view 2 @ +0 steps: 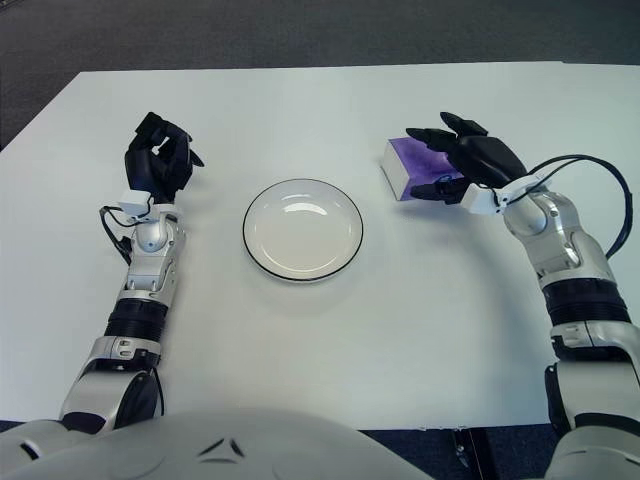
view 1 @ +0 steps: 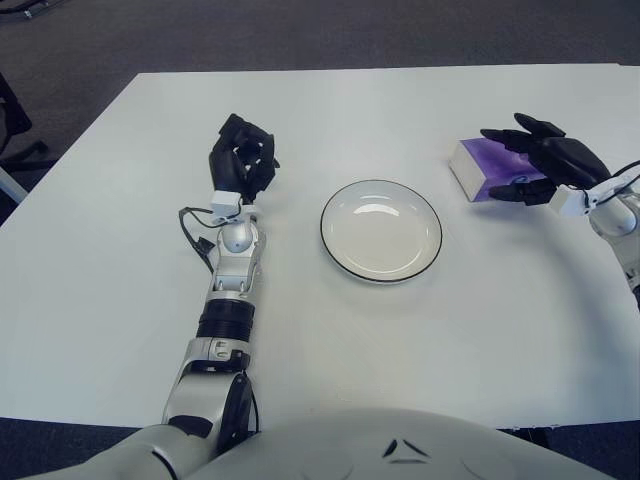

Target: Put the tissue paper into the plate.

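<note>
A: While over the tissue pack [view 2: 420, 165], right of the plate [view 2: 303, 230] on the white surface [view 2: 400, 330], right hand [view 2: 470, 160] spread wide, holding nothing?
B: Yes. Left hand [view 2: 158, 160] left of plate, curled, empty.

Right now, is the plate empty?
Yes, empty. The plate shows only its bare white inside. The tissue pack sits on the table to its right, under the right hand.

On the white tabletop [view 2: 330, 360] an empty white plate [view 2: 303, 230] with a dark rim sat between the arms. The right hand [view 2: 470, 160] spread its fingers over a purple tissue pack [view 2: 415, 160]. The left hand [view 2: 158, 160] showed left of the plate, fingers curled, holding nothing.
</note>
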{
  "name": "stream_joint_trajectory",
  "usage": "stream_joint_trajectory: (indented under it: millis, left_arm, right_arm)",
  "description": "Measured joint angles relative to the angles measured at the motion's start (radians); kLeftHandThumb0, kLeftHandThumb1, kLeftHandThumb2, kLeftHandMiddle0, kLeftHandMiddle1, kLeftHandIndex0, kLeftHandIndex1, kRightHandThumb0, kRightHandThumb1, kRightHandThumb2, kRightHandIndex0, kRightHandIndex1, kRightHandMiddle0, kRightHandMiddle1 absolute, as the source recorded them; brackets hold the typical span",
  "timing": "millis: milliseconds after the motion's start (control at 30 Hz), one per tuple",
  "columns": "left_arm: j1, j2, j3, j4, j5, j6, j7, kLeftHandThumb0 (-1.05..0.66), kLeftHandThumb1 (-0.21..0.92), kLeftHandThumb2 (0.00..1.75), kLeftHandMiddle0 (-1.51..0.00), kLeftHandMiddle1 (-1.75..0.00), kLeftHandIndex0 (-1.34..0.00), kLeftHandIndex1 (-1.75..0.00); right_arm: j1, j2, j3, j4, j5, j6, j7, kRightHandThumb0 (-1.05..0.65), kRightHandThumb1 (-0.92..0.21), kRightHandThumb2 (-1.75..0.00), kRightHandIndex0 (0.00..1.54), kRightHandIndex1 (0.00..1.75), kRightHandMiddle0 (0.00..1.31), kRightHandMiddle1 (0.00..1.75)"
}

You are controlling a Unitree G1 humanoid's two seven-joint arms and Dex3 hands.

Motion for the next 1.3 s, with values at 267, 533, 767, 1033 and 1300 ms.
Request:
stream_joint_trajectory:
  millis: [267,533,767,1033,1300]
  left_arm:
    - [0.0,0.0,0.0,-0.001,0.008,0.0,0.008,-0.27,0.92,0.34,-0.92,-1.75,-0.76,-1.75]
    - [0.003,0.001,-0.001,-0.003,0.017,-0.001,0.009,-0.26,0.92,0.34,-0.93,-1.75,-0.76,-1.75]
    - [0.003,0.001,-0.001,-0.007,0.019,-0.005,0.01,-0.26,0.92,0.34,-0.93,-1.75,-0.77,-1.75]
    - [0.007,0.001,-0.002,-0.016,0.019,-0.008,0.011,-0.26,0.92,0.34,-0.93,-1.75,-0.77,-1.75]
    - [0.012,0.001,-0.003,-0.026,0.019,-0.008,0.012,-0.26,0.92,0.34,-0.93,-1.75,-0.77,-1.75]
  right_arm:
    - [-0.041,0.003,0.038,0.046,0.001,0.032,0.09,-0.82,-0.92,-0.42,0.09,0.0,0.23,0.0]
    - [-0.134,0.031,0.071,0.162,0.006,0.058,0.166,-0.93,-0.92,-0.42,0.06,0.0,0.16,0.0]
    - [-0.237,0.064,0.112,0.322,-0.01,0.05,0.144,-0.98,-0.92,-0.4,0.03,0.0,0.14,0.0]
    - [-0.31,0.092,0.155,0.454,-0.037,0.023,0.08,-0.98,-0.92,-0.39,0.01,0.0,0.14,0.0]
    - [-0.34,0.114,0.196,0.536,-0.076,0.006,-0.046,-0.57,-0.92,-0.23,0.29,0.03,0.42,0.09]
